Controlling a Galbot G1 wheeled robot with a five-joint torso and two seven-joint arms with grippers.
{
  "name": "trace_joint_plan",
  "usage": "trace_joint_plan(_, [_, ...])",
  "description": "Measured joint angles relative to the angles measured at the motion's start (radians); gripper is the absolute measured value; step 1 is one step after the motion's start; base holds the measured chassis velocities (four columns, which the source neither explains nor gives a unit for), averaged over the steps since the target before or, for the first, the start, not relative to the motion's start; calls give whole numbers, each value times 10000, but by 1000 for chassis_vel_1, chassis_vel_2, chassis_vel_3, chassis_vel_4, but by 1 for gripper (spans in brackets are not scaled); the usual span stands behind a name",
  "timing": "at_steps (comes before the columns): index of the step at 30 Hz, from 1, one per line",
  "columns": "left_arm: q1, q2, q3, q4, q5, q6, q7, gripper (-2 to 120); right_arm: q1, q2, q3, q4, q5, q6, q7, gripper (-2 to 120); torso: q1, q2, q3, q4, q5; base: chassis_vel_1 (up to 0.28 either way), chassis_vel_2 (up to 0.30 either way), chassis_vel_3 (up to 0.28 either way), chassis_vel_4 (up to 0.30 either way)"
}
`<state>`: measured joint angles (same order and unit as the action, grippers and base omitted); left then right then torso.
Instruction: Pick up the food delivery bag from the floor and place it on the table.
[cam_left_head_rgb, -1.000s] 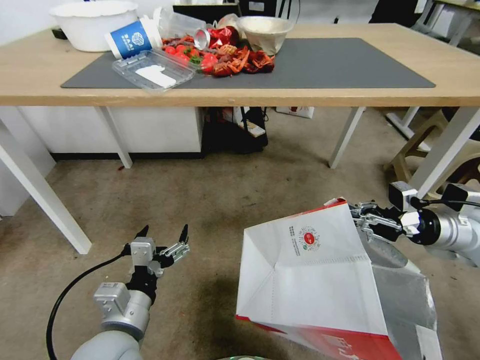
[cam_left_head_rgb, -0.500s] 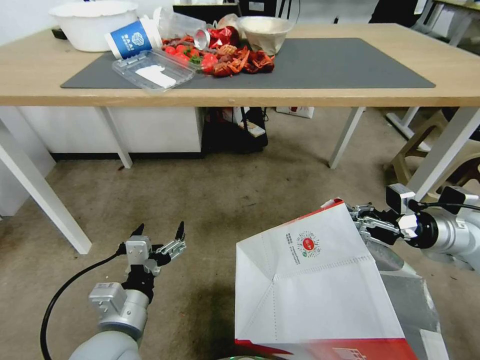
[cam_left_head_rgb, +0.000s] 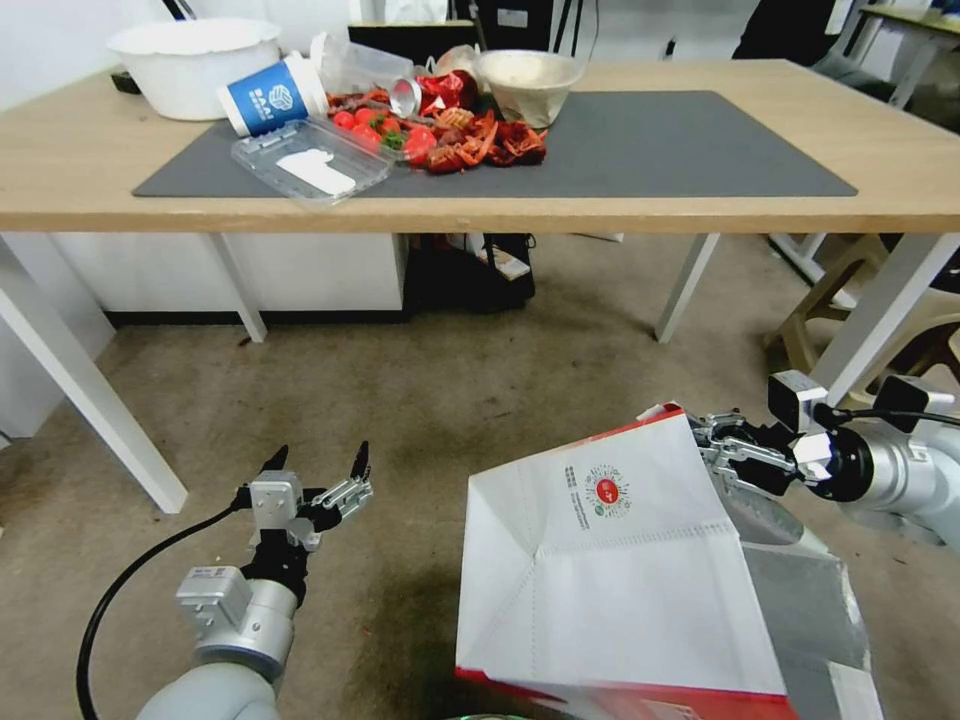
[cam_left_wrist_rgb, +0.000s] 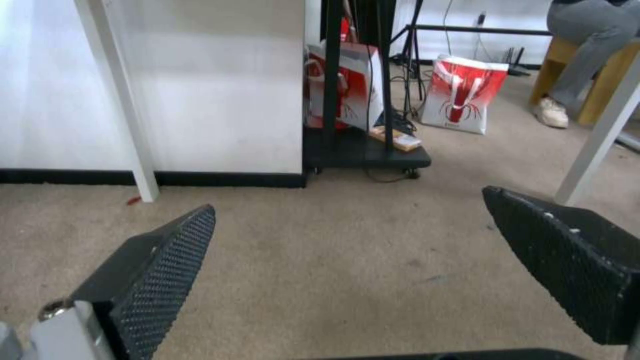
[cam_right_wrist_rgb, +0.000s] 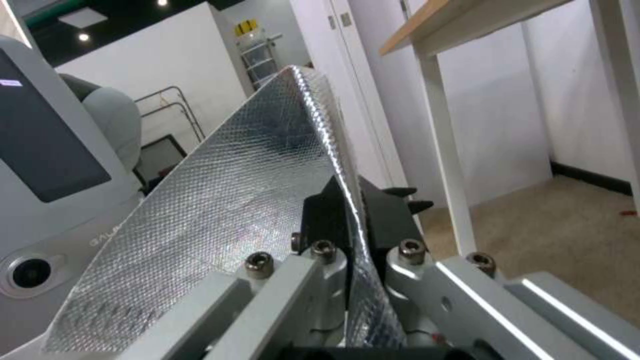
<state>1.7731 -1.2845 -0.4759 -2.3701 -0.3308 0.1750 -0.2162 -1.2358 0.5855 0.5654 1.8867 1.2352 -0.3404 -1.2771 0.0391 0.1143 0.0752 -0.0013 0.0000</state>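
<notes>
Lift step: right gripper (cam_left_head_rgb: 722, 450) clamps boxy white-and-red, foil-lined paper delivery bag (cam_left_head_rgb: 610, 570) rim; left gripper (cam_left_head_rgb: 315, 470) open, idle; next needs a raise toward the light-wood surface (cam_left_head_rgb: 900, 140) at 12 o'clock.

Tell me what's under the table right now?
Under the table: stained carpet floor, white legs, a black wheeled stand holding a red-and-white bag, and another such bag farther back. The tabletop hides whatever is behind the stand's upper part.

head: high, down-forward | wrists: low, close | shared: floor (cam_left_head_rgb: 420, 400)
</notes>
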Motion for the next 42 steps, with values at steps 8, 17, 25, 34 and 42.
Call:
trace_joint_plan(8, [1,17,-18,-1,15,-18,5,100,-70,93,-3,-11,-45,3,-35,0,56,328,272,0,0,0,0,0,0])
trace_joint_plan(17, [-5,22,-10,35,70,-19,49,100,-177,127,46,48,-70,4,-51,0,129,723,593,0,0,0,0,0,0])
trace_joint_plan(25, [-26,9,-9,145,82,-3,65,100,-170,179,50,52,-135,7,-97,0,208,1047,836,0,0,0,0,0,0])
trace_joint_plan(34, [-58,17,4,179,61,20,70,100,-136,175,50,88,-119,6,-153,0,316,1441,1126,0,0,0,0,0,0])
trace_joint_plan(42, [-68,26,14,189,57,29,71,100,-139,184,53,89,-119,4,-173,0,379,1710,1328,0,0,0,0,0,0])
